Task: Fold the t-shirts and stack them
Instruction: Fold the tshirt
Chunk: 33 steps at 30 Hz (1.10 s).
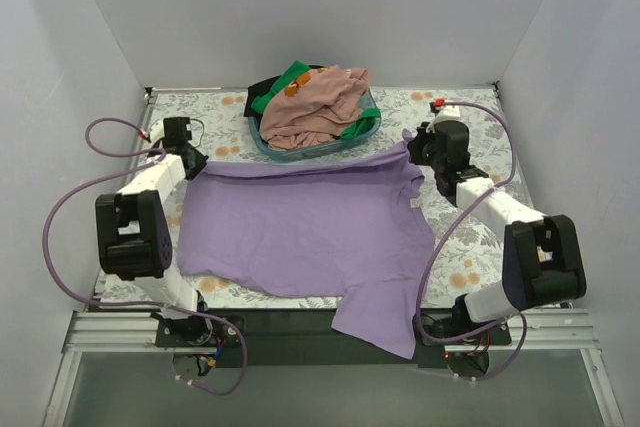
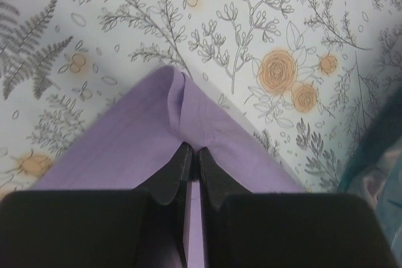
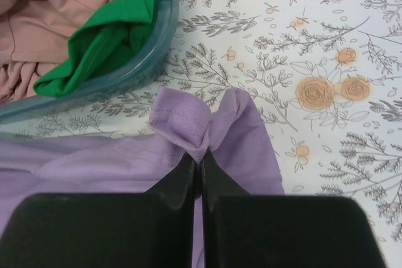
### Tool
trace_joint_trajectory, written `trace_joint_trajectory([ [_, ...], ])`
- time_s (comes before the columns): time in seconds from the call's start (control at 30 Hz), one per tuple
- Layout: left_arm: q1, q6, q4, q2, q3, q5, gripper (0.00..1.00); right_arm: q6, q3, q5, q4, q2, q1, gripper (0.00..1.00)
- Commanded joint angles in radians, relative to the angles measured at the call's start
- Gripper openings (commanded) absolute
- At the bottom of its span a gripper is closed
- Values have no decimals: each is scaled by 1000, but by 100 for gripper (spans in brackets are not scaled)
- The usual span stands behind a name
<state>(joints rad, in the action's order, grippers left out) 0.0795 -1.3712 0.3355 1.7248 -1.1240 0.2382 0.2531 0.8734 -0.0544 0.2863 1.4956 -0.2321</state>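
Note:
The lavender-purple t-shirt [image 1: 300, 227] lies spread across the floral table, one sleeve hanging over the near edge. My left gripper [image 1: 197, 162] is shut on its far left corner; the left wrist view shows the pinched cloth [image 2: 157, 123] at the fingertips. My right gripper [image 1: 412, 149] is shut on its far right corner, where the cloth bunches up [image 3: 188, 123]. The dusty pink tee [image 1: 315, 107], the green tee [image 1: 290, 77] and a black tee [image 1: 262, 89] sit heaped in the teal basket [image 1: 300, 152].
The teal basket [image 3: 125, 67] stands at the back middle, just beyond the purple shirt's far edge and close to my right gripper. White walls enclose the table on three sides. Purple cables loop beside both arms.

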Motion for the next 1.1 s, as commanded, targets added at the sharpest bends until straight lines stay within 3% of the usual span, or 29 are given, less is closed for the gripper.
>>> trace_joint_trajectory([
  [0.0,3,-29,-4,-143,70,-7,0,9,-48,-27,-10,-86,-1,1],
  [0.37,34,-147,200,-275,211,121,0,40,-215,10,-180,-327,-1,1],
  [0.57,36,-172,260,-277,216,72,1,133,-318,40,-274,-461,-7,1],
  [0.7,39,-233,328,-258,227,117,8,261,-462,114,-322,-555,-21,1],
  [0.77,48,-252,346,-260,230,121,15,326,-523,125,-331,-592,-45,1],
  [0.8,52,-267,362,-261,228,118,24,368,-548,125,-338,-635,-56,1],
  [0.83,57,-270,369,-266,225,115,37,391,-580,119,-373,-655,-73,10],
  [0.9,59,-276,382,-286,221,105,49,414,-583,107,-421,-724,-85,27],
  [0.93,59,-279,395,-297,211,95,52,413,-576,102,-449,-748,-90,44],
  [0.97,59,-278,402,-306,204,90,59,411,-553,91,-510,-771,-98,51],
  [1.07,57,-285,445,-361,168,98,70,388,-486,59,-600,-863,-101,89],
])
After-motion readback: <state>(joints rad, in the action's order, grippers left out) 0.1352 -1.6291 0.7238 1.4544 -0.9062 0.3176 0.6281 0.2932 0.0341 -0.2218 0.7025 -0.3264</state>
